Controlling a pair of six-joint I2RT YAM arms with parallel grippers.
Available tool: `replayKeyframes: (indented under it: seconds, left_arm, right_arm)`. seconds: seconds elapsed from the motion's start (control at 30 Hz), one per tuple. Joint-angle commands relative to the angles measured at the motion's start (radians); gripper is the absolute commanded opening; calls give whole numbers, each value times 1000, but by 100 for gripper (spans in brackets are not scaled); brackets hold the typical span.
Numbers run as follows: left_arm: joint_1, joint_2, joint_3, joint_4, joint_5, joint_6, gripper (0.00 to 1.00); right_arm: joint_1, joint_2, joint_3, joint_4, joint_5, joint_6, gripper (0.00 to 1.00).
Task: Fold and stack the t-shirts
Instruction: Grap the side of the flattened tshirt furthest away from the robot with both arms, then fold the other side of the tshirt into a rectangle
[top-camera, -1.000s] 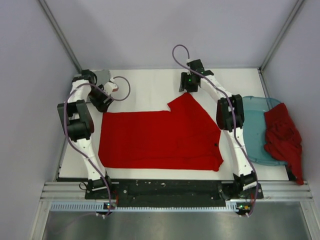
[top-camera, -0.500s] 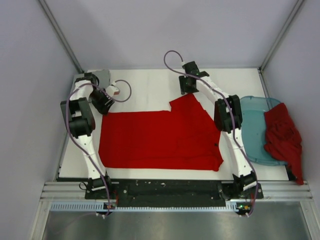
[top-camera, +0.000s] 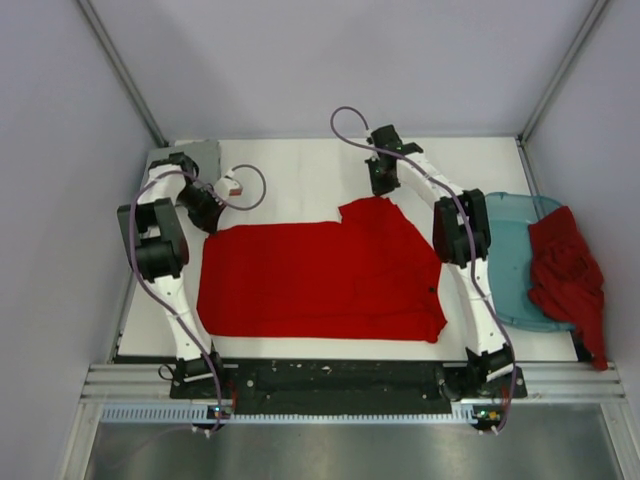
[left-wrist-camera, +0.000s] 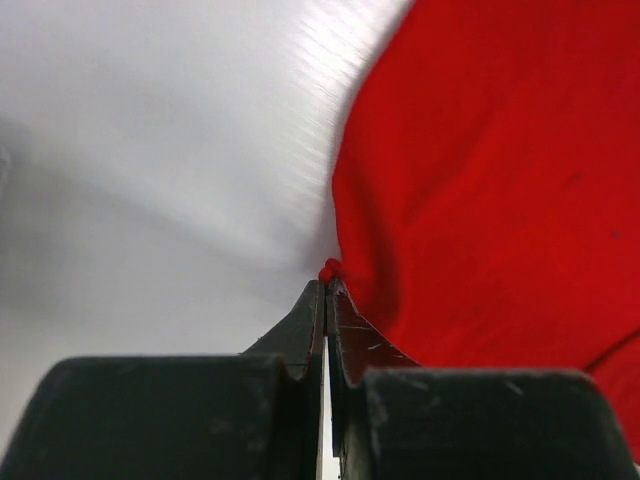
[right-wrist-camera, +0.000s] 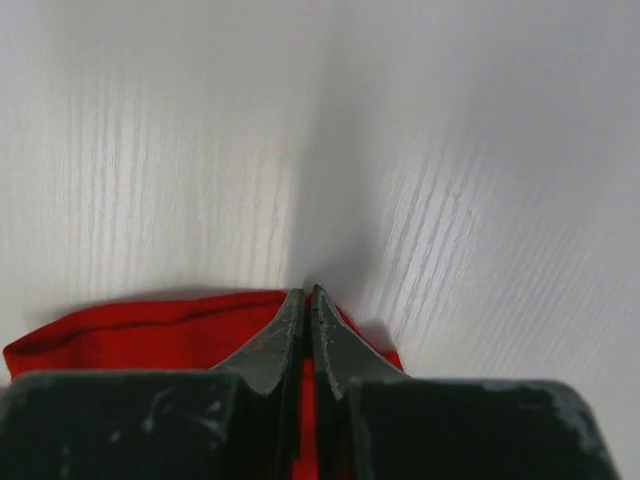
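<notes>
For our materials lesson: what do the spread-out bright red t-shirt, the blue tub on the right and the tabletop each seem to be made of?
Bright red t-shirt: soft matte cloth, probably cotton knit; it lies limp with shallow creases. Blue tub: smooth, seemingly translucent plastic, judging by its pale tint and rigid rim. Tabletop: hard white board, perhaps laminate; fine grain lines and slight sheen.

Robot lab cell, white table (top-camera: 300, 168), plain grey walls (top-camera: 330, 60), aluminium rail (top-camera: 560, 383)
</notes>
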Motion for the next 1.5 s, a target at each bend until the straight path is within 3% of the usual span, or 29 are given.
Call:
replayKeyframes:
  seconds: [0.0, 0.17, 0.47, 0.73, 0.9, 1.33, 1.4, 1.47]
  left_arm:
    - [5, -195, -84, 52, 41, -14, 0]
    - [7, -354, -255, 112, 26, 28, 0]
    - [11, -542, -483, 126, -50, 124, 0]
    - [56, -694, -651, 122, -73, 227, 0]
    - [62, -689, -717, 162, -102, 237, 0]
    - [77, -634, -747, 193, -151, 255, 0]
    - [77, -634, -756, 196, -171, 261, 8]
    - [77, -635, -760, 193, -192, 269, 22]
  right_arm:
    - [17, -180, -73, -84, -114, 34, 0]
    - [26, -433, -321, -47, -168, 77, 0]
    - [47, -972, -979, 17, -212, 193, 0]
    - [66, -1399, -1316, -38, -227, 318, 0]
    - [67, -1442, -1432, -26, -235, 370, 0]
    - [67, -1420, -1509, -18, -258, 433, 0]
    - [70, -1412, -1528, -4, -287, 446, 0]
    - [86, -1409, -1551, 2, -302, 468, 3]
